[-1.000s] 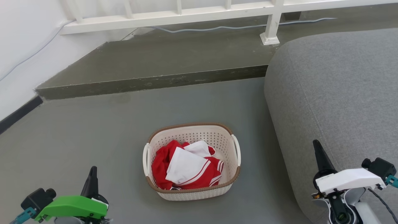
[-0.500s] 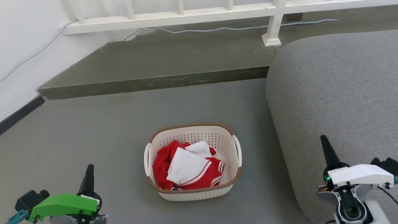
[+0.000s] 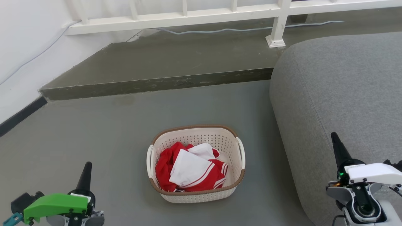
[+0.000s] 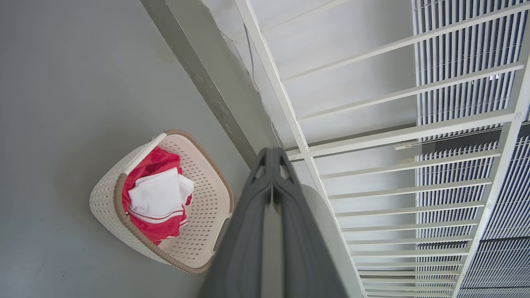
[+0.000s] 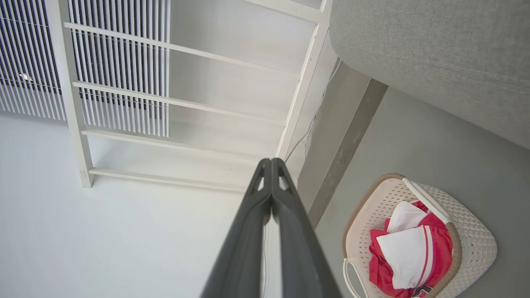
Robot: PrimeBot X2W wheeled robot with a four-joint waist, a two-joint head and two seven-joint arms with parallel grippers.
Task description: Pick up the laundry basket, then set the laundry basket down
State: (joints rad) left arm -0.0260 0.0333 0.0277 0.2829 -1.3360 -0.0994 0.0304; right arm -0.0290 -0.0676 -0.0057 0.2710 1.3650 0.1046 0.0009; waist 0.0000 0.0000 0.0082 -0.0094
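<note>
**Head view.** The laundry basket (image 3: 194,138) stands upright on the grey floor (image 3: 94,131), near the middle of the scene. Its brown rim is uppermost, and it has one white handle on its left side and one on its right. Red and white clothes (image 3: 188,171) lie crumpled inside it. A grey sofa (image 3: 339,94) fills the right side, near the basket but not touching it. Beyond the basket a low step (image 3: 157,83) crosses the floor. A white railing (image 3: 176,17) stands on the raised far level, and a pale cable (image 3: 220,29) runs along its foot. The left gripper (image 3: 87,166) sits at the near left. The right gripper (image 3: 334,138) sits at the near right, in front of the sofa. Both point away from the robot, well apart from the basket, which lies between them.

**Left wrist view.** The jaws of the left gripper are pressed together at the tips and hold nothing. The basket rests on the floor to this gripper's right in the scene. The dark fingers (image 4: 248,231) hide one corner of it.

**Right wrist view.** The jaws of the right gripper likewise meet at the tips, empty. The basket rests on the floor to this gripper's left, with the clothes visible inside and the sofa's rounded edge near it.
</note>
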